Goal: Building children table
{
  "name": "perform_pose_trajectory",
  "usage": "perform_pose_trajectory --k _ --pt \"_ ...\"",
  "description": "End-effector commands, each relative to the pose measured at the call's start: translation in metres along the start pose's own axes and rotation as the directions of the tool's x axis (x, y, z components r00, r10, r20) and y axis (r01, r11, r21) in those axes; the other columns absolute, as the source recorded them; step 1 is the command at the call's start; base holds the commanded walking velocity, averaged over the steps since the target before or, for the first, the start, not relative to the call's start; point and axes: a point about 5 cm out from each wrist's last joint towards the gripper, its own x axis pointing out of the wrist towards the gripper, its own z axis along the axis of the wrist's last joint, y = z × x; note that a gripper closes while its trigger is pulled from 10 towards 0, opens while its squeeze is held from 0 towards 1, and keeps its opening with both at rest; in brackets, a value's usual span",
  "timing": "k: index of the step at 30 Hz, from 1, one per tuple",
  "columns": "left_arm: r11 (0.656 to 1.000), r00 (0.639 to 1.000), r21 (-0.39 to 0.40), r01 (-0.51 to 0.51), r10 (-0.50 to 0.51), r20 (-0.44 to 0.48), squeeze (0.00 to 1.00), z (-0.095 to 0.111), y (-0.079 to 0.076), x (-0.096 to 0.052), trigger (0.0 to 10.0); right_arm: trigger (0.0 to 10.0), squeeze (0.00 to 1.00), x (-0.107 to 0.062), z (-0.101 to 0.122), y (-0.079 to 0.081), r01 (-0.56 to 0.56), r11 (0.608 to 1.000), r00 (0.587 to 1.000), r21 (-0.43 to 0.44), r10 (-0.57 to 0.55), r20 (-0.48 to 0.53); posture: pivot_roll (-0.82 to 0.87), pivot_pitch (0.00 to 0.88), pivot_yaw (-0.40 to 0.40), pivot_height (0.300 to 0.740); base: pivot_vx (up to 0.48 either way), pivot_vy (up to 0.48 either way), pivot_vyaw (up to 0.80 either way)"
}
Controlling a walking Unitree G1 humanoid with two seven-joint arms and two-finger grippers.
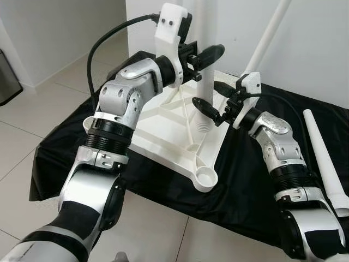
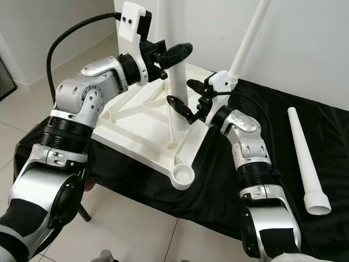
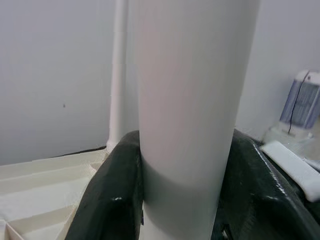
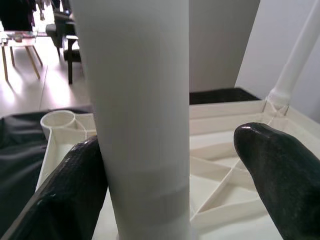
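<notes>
Table top point(image 1: 163, 128): white plastic, upside down on a black cloth point(image 1: 240, 180) spread over a table; ribbed underside up, an empty round socket point(image 1: 207, 177) at its near corner.

Left gripper point(image 1: 204, 54): above the table top, fingers pressed against an upright white leg point(image 2: 177, 95), one on each side; the left wrist view shows both dark pads flush to the leg.

Leg: is held in the air over the table top; its upper end is cut off by the frame.

Right gripper point(image 2: 182, 95): lower on the same leg, fingers spread around it; the right wrist view shows one finger point(image 4: 75, 185) touching, the other apart.

Second leg point(image 1: 270, 35): behind, slanting up from the table top's far corner.

Spare leg point(image 2: 305, 164): lies on the cloth, well right of the table top.
</notes>
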Motion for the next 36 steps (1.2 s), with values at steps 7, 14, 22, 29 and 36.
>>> perform_pose_trajectory --k 7,14,22,29,36 --pt "0.988 0.990 0.065 0.138 -0.139 0.009 0.00 0.006 -0.019 0.005 10.0 10.0 0.00 0.003 -0.003 0.001 -0.015 1.000 0.999 0.000 0.015 -0.042 0.00 0.000 -0.089 0.740 0.000 0.000 0.00" --pt "0.983 0.987 0.091 0.158 -0.160 0.013 0.00 0.008 -0.025 0.007 10.0 4.0 0.00 0.006 -0.003 0.004 -0.033 0.999 0.998 0.020 0.034 -0.049 0.01 0.000 -0.088 0.740 0.000 0.000 0.00" --pt "0.979 0.985 0.111 0.169 -0.170 -0.008 0.00 0.004 -0.027 0.006 10.0 10.0 0.00 0.006 0.001 0.005 -0.053 0.999 0.997 0.005 0.053 -0.064 0.00 0.000 -0.084 0.740 0.000 0.000 0.00" --pt "0.978 0.984 0.112 0.176 -0.174 -0.019 0.00 0.001 -0.028 0.007 10.0 10.0 0.00 0.006 0.003 0.003 -0.048 0.999 0.997 0.002 0.048 -0.068 0.00 0.000 -0.083 0.740 0.000 0.000 0.00" --pt "0.975 0.983 0.123 0.183 -0.181 -0.025 0.00 0.000 -0.028 0.007 10.0 10.0 0.00 0.005 0.005 0.001 -0.043 0.999 0.997 -0.001 0.043 -0.071 0.00 0.000 -0.082 0.740 0.000 0.000 0.00"
